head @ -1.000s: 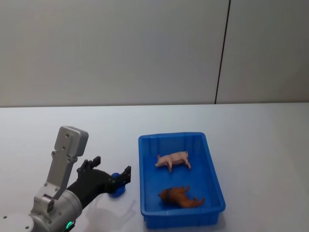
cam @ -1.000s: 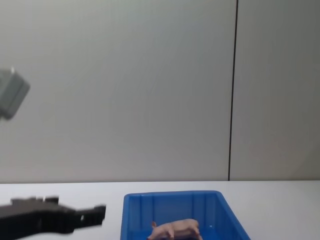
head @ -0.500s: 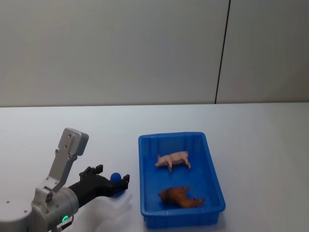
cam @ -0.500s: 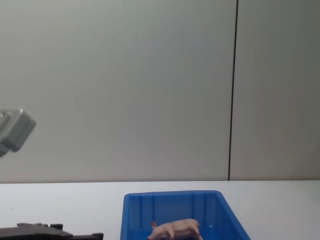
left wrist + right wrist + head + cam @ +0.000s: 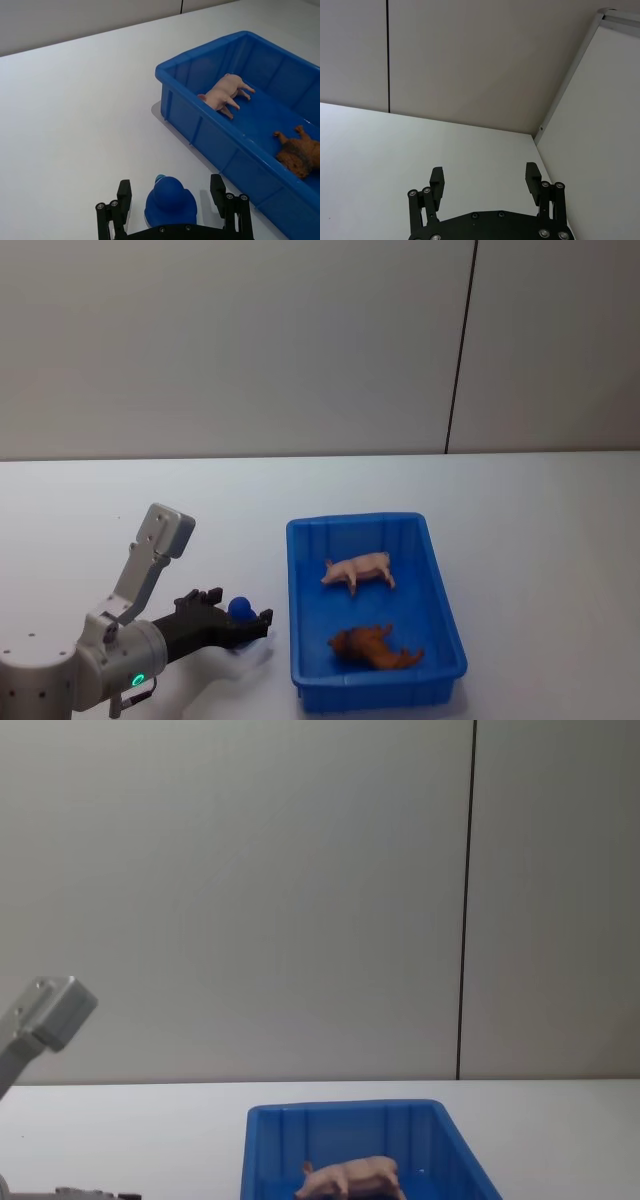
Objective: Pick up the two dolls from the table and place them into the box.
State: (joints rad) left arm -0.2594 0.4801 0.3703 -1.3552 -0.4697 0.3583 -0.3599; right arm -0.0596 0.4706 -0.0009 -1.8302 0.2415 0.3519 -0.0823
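The left gripper (image 5: 172, 200), jaws apart, is straddling a small rounded blue toy (image 5: 170, 202) on the white worktop (image 5: 560, 530), left of the bright blue ribbed plastic box (image 5: 374, 683), seemingly to grasp it.

This is looking like a lab or robot test room. A plain white tabletop (image 5: 540, 510) is stretching back to a bare grey panelled wall (image 5: 250, 340), its far edge meeting the wall, with one dark seam (image 5: 460, 350) running down between the panels.

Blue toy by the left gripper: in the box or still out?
Out. The blue toy sits on the table between the open left gripper's fingers, beside the box.
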